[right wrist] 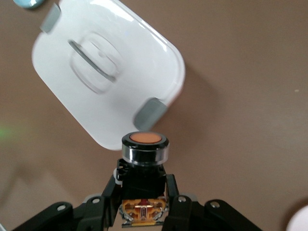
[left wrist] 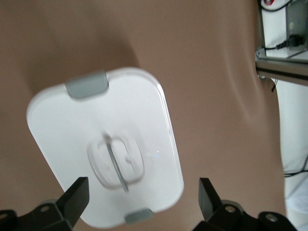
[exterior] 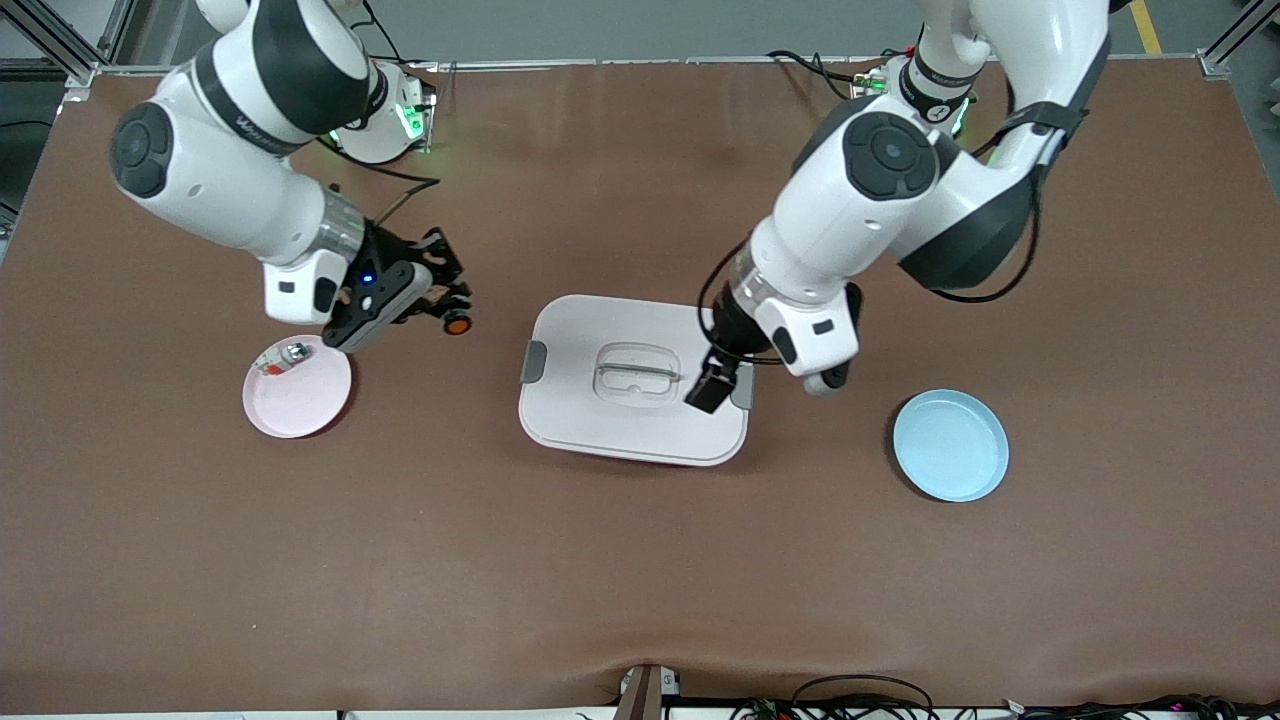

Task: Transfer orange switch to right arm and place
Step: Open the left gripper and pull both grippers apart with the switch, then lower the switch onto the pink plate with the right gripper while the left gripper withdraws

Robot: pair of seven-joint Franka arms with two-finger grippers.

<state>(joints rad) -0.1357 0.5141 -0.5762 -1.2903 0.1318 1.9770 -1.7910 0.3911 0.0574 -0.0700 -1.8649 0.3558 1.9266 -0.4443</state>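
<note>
Half done, I judge: right gripper (right wrist: pixel 143 192) clenches the orange switch (right wrist: pixel 144 149) beside the pink plate (exterior: pixel 297 388); placing remains. Left gripper (left wrist: pixel 144 199) hangs released over the white lid (left wrist: pixel 103 144).

High front camera facing both arms, wrist cameras looking down closer, all sharing the white lidded box (exterior: pixel 634 380), somewhat blurred.
</note>
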